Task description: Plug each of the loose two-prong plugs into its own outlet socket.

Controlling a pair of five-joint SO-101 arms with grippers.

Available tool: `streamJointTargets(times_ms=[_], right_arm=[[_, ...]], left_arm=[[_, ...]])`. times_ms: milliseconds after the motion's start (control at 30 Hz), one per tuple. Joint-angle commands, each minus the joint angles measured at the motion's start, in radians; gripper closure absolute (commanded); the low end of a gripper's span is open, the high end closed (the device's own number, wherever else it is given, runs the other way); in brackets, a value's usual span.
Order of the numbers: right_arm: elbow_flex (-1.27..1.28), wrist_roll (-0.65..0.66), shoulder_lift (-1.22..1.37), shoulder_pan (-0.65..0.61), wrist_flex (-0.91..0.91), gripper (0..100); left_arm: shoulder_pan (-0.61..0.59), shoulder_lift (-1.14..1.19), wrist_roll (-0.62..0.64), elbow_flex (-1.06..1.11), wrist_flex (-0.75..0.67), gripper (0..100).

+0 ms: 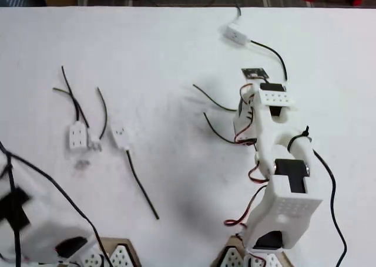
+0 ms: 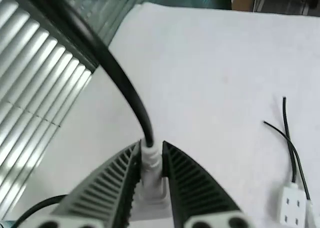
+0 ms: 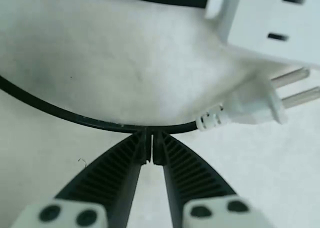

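Observation:
My left gripper [image 2: 150, 160] is shut on a white plug [image 2: 150, 174] whose black cord [image 2: 125, 87] arches away from it. In the high view this arm [image 1: 41, 237] sits at the near left corner. A white outlet socket [image 2: 291, 205] [image 1: 77, 135] lies farther out with thin black cords, a small loose plug [image 1: 94, 142] beside it. My right gripper [image 3: 151, 148] [image 1: 241, 110] is shut, its tips against the black cord [image 3: 60, 112] of a white two-prong plug [image 3: 250, 107]. That plug's prongs lie just beside a white socket block [image 3: 270, 17], not in its slots.
Another white outlet socket with a long black cord [image 1: 143, 188] lies left of centre. A white socket [image 1: 238, 34] with a black cable rests near the far edge. Two cord ends [image 1: 211, 101] stick out left of the right arm. The table [image 1: 164, 61] is white.

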Motion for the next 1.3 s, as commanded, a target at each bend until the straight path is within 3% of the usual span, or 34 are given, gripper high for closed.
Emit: streamJointTargets(times_ms=[0,133,300,433,700,900,1000,1067,1267], right_arm=[[-0.009,-0.003,-0.004,0.007,-0.008,98.0],[-0.008,-0.003,-0.004,0.007,-0.008,98.0],[-0.006,-0.003,-0.002,0.007,-0.008,98.0],[-0.006,-0.003,-0.002,0.005,-0.008,98.0],[-0.005,-0.003,-0.002,0.005,-0.008,98.0],[-0.003,-0.003,-0.001,0.005,-0.008,98.0],[0.006,-0.003,-0.001,0.005,-0.008,98.0],[0.009,-0.003,-0.001,0.005,-0.008,97.9],[0.012,-0.003,-0.001,-0.008,-0.008,97.9]], left_arm=[[0.054,-0.277,-0.017,0.353,-0.124,98],[0.071,-0.499,-0.021,0.829,-0.439,98],[0.071,-0.737,-0.025,1.49,-0.98,98],[0.071,-0.819,-0.023,1.803,-1.255,98],[0.113,-0.819,0.025,2.143,-1.501,98],[0.133,-0.819,0.087,2.475,-1.932,98],[0.133,-0.82,0.087,2.602,-2.078,98],[0.133,-0.819,0.089,2.639,-2.104,98],[0.131,-0.82,0.081,2.636,-2.002,97]])
